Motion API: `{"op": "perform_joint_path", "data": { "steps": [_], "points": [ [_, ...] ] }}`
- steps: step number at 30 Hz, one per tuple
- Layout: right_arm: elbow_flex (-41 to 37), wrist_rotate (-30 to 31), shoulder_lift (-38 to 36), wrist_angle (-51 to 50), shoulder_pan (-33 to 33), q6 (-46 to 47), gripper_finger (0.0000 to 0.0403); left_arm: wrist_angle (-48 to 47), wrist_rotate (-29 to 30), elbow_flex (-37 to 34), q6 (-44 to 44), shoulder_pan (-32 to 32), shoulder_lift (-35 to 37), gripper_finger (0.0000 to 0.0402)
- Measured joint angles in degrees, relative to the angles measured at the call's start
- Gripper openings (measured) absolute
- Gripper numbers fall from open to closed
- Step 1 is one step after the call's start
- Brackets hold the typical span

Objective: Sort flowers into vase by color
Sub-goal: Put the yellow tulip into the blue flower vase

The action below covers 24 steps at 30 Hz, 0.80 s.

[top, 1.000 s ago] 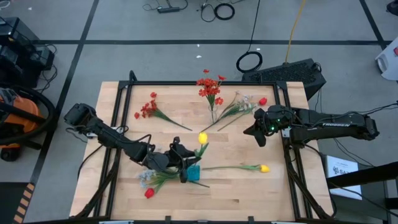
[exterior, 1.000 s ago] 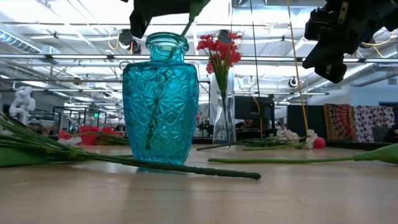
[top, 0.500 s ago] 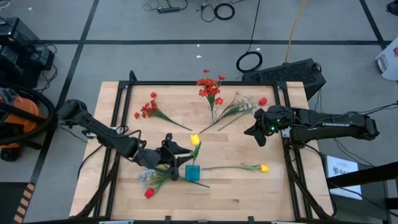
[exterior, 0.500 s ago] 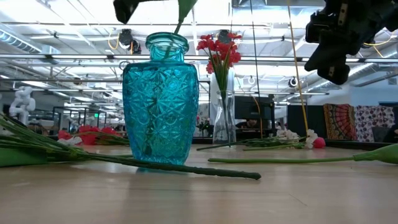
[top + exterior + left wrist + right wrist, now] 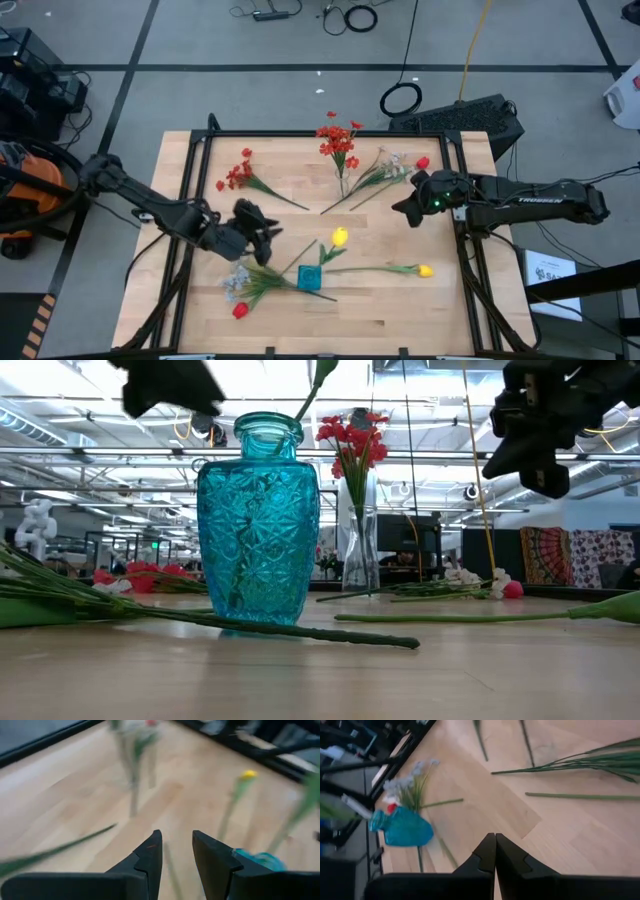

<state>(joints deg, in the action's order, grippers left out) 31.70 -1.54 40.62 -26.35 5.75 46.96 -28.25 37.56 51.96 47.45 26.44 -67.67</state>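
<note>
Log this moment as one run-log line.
yellow tulip: stem in blue vase | left gripper: open, empty, beside vase | right gripper: shut, waiting at table's right

Only readable thing I can spot is the white "TROSSEN" lettering along the right arm [image 5: 540, 200] in the overhead shot, nothing else legible.

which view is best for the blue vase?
Low view: the blue vase stands in full profile with a stem in its neck. High view shows only its top. Right wrist shows it small and far off; left wrist catches just an edge.
</note>
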Motion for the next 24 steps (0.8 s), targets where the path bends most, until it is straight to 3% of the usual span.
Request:
{"op": "perform_joint_path", "data": {
  "steps": [5,13,19,24],
  "points": [
    [0.0,5.2,0.3,0.0,-2.2,7.4,0.0000,-12.0,0.1,0.0,7.4,-2.5,2.7,0.0107],
    [0.0,13.8,6.1,0.8,-10.3,20.3,0.0000,-24.9,-2.2,0.0,9.2,-5.5,4.4,0.0094],
    [3.6,18.4,15.0,-1.0,-18.0,31.1,0.0000,-26.4,-2.2,-3.1,9.4,-5.8,6.1,0.0093],
    [11.1,19.4,22.4,-12.7,-21.7,40.4,0.0000,-26.3,-2.2,-7.4,13.4,-5.8,8.9,0.0093]
  ]
}}
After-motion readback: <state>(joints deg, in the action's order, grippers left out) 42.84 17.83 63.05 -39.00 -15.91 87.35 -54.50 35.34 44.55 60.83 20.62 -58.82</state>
